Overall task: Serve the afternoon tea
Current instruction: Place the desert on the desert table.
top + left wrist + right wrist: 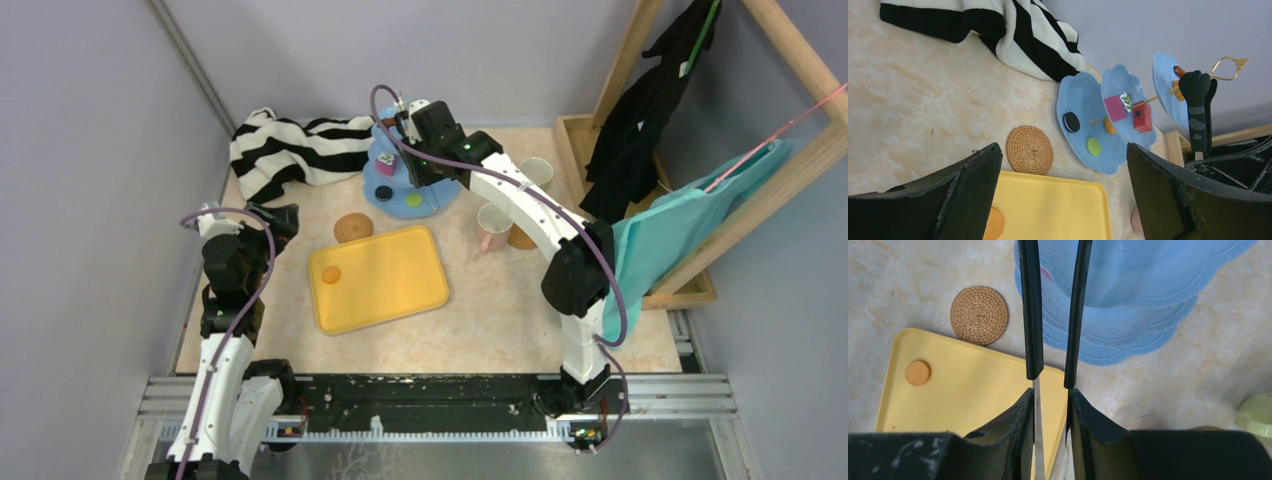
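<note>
The light-blue three-tier stand [405, 175] stands at the back centre. In the left wrist view its lower tiers [1083, 115] hold a black cookie [1071, 121], a green one [1093, 146], a pink cake slice [1116, 107] and a red piece [1142, 117]. My right gripper [415, 130] is over the stand, shut on black-tipped metal tongs [1033, 315]. The tong tips [1196, 100] are at the top tier beside an orange piece [1178, 92]. My left gripper [1063, 150] is open and empty at the table's left. One orange cookie [331, 274] lies on the yellow tray [385, 280].
A woven coaster [353, 227] lies between tray and stand. A pink-handled cup [492, 226] stands by a second coaster [522, 238], a yellow-green cup [537, 172] behind it. The striped cloth [290, 150] lies back left. A wooden rack with clothes [700, 200] stands right.
</note>
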Robot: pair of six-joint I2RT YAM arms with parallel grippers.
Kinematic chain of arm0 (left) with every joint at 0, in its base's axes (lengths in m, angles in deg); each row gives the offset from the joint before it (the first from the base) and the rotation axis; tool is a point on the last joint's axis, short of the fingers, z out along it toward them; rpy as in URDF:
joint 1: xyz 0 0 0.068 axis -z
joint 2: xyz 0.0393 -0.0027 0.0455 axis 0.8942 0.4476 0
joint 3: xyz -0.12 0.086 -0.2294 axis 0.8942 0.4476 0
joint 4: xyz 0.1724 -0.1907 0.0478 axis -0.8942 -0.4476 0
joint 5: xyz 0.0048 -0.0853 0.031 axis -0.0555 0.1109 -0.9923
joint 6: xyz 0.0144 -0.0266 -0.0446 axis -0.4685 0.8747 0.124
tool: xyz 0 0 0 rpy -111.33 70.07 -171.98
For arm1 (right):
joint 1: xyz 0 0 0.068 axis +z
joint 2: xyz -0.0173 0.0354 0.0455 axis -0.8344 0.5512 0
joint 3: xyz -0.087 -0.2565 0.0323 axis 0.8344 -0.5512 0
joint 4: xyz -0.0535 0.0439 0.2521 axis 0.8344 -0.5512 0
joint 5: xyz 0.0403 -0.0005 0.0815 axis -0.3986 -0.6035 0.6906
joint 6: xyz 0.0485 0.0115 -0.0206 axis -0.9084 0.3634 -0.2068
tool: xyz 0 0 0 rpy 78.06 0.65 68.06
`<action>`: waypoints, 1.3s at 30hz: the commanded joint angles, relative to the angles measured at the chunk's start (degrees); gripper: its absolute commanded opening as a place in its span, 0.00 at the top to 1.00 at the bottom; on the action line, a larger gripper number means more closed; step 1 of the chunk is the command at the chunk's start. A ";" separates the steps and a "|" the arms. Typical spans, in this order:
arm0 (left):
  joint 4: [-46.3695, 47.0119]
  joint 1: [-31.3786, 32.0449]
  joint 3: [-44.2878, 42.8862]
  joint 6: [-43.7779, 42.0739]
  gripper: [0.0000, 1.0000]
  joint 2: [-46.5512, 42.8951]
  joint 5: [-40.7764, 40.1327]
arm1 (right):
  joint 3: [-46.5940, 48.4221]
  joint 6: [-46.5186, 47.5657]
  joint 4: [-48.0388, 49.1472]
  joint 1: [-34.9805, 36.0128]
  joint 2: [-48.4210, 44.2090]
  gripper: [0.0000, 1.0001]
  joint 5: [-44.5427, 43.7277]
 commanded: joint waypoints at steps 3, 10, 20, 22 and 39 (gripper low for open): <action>1.83 -0.11 0.34 -0.37 0.01 -0.16 0.65 | 1.98 -0.56 1.68 -0.50 -1.44 0.76 -0.77; 2.03 -0.22 0.38 -0.32 0.01 -0.08 0.80 | 1.52 -0.84 1.43 -0.88 -1.40 0.67 -0.06; 2.21 -0.26 0.51 -0.26 0.01 0.08 0.91 | 1.34 -1.12 1.26 -1.34 -1.51 0.60 0.39; 2.39 -0.37 0.52 -0.28 0.01 0.16 0.94 | 1.21 -1.08 1.47 -1.46 -1.74 0.60 0.54; 3.03 -0.85 0.60 -0.02 0.01 0.54 1.26 | 0.06 -0.93 4.37 -1.47 -5.58 0.61 1.02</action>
